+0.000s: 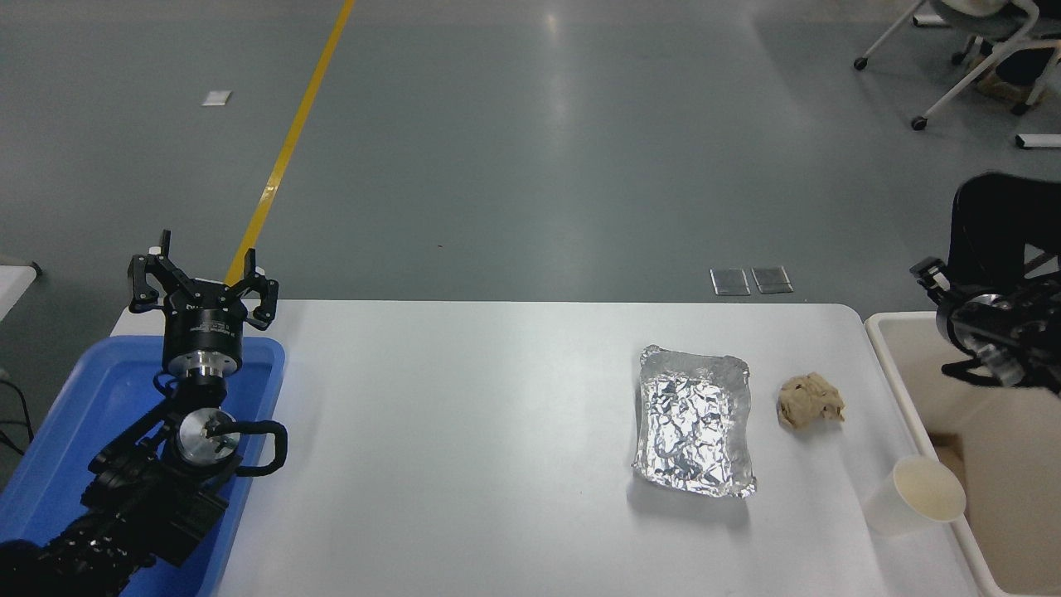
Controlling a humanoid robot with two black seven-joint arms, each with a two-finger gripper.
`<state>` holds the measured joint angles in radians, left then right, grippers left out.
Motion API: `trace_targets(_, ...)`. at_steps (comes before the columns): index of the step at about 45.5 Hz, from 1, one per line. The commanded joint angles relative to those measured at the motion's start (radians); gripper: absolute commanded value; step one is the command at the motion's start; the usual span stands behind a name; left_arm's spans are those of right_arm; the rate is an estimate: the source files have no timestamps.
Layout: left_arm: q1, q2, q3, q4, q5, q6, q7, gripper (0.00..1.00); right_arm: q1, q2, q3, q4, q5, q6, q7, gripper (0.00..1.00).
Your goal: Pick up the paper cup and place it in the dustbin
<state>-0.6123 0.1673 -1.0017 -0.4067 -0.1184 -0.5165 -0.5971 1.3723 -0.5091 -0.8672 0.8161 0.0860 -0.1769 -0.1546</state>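
The white paper cup (pixel 915 496) stands upright on the table at the front right, its cream inside facing up, right beside the left wall of the beige dustbin (pixel 893 361). My right gripper (pixel 938 280) comes in from the right edge and hovers above the dustbin's far left corner, well behind the cup and apart from it. It holds nothing that I can see. My left gripper (pixel 201 275) is parked open and pointing forward at the far left.
A crinkled silver foil tray (pixel 695 419) and a crumpled brown paper ball (pixel 810 400) lie left of the cup. A blue plastic tray (pixel 79 419) sits under the left arm. A black chair (pixel 999 224) stands behind the dustbin.
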Motion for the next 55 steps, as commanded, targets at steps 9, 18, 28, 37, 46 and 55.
trace_targets(9, 0.0, 0.001, 0.0, -0.001, 0.002, -0.008, 0.0, 0.99, 0.479, -0.028, -0.196, 0.426, -0.002, 0.295, 0.006, 1.0)
trace_targets(18, 0.0, 0.0, 0.0, 0.0, 0.002, -0.008, 0.002, 0.99, 0.628, -0.084, -0.205, 0.534, -0.018, 0.523, 0.007, 1.0)
trace_targets(28, 0.0, 0.001, 0.0, -0.001, 0.002, -0.008, 0.002, 0.99, 0.824, -0.16, -0.251, 0.644, -0.017, 0.76, 0.007, 1.0)
trace_targets(37, 0.0, 0.001, 0.0, -0.001, 0.002, -0.008, 0.002, 0.99, 0.959, -0.204, -0.257, 0.669, -0.023, 0.962, 0.004, 1.0)
trace_targets(46, 0.002, 0.001, 0.0, -0.001, 0.002, -0.008, 0.002, 0.99, 1.025, -0.249, -0.256, 0.689, -0.15, 0.962, 0.001, 1.0)
trace_targets(55, 0.002, 0.001, 0.0, -0.001, 0.002, -0.008, 0.0, 0.99, 1.028, -0.275, -0.305, 0.696, -0.291, 0.962, -0.003, 1.0)
